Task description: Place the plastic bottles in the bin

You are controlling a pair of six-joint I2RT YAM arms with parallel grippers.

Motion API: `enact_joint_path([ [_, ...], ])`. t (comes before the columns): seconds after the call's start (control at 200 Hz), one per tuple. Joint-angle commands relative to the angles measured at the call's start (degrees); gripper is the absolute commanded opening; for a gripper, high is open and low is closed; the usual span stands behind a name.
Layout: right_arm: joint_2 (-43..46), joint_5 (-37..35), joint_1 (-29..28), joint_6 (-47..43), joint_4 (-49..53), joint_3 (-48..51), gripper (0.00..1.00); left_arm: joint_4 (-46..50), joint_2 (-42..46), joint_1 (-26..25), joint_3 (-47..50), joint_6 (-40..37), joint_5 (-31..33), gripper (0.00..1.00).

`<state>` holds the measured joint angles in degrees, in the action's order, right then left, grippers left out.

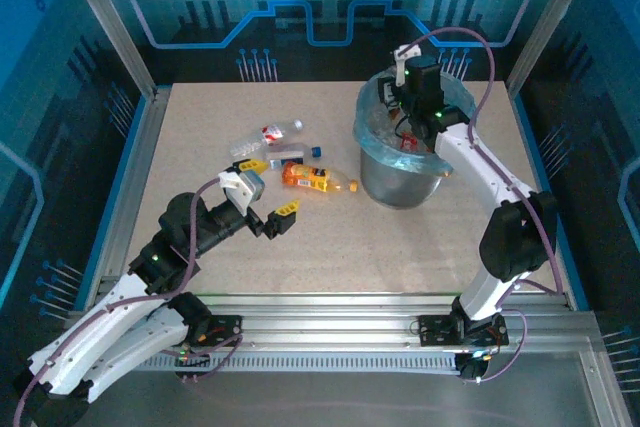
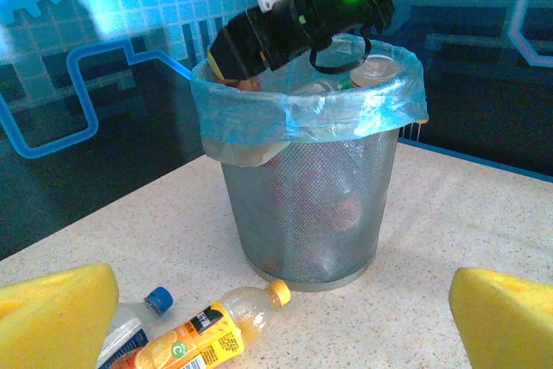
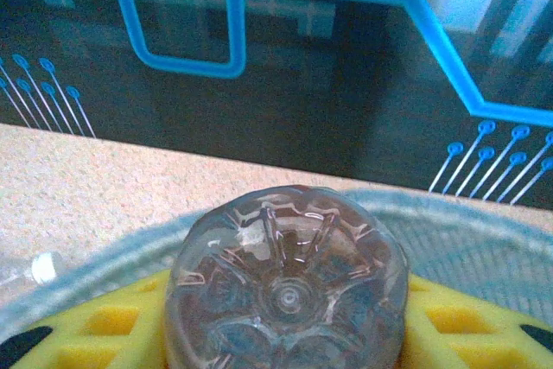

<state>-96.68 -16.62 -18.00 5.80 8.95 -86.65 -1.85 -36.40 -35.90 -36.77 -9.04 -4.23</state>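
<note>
We see the right gripper (image 1: 400, 107) opening around a clear bottle (image 3: 285, 287), its moulded, petal-ribbed base facing the wrist camera. It hangs over the bin (image 1: 398, 185), a round wire-mesh bucket lined with a crinkled light-blue bag (image 2: 346, 110), right of centre in the top view. The left gripper (image 1: 279, 218) stands wide open, its yellow pads (image 2: 52, 313) apart. An orange-labelled bottle (image 2: 203, 339) lies on the speckled table at lower left in the left wrist view, and we cannot read its print.

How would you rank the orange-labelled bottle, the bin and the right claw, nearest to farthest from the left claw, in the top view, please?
1. Orange-labelled bottle, lying just beyond the left claw.
2. Bin, farther right.
3. Right claw, over the bin's far rim, opening around a clear bottle.
</note>
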Motion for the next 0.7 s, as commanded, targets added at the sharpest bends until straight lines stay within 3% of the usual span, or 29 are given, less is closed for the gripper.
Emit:
enact_joint_path([
  [0.0,-1.1,1.1,0.8,2.9,3.0,1.3,0.52,-0.3,0.4,-0.3,0.7,0.5,1.1,0.99],
  [0.275,-3.3,-0.6,1.2,3.4,6.8,0.8,0.56,-0.3,-0.2,-0.3,0.7,0.1,1.4,0.99],
  [0.51,0.3,1.9,0.6,5.2,13.2,-6.2,0.73,0.1,-0.3,-0.3,0.3,0.1,1.5,0.99],
  [0.695,5.5,-0.5,-0.2,6.8,16.8,-9.2,0.80,-0.2,-0.5,-0.3,0.5,0.1,1.7,0.99],
])
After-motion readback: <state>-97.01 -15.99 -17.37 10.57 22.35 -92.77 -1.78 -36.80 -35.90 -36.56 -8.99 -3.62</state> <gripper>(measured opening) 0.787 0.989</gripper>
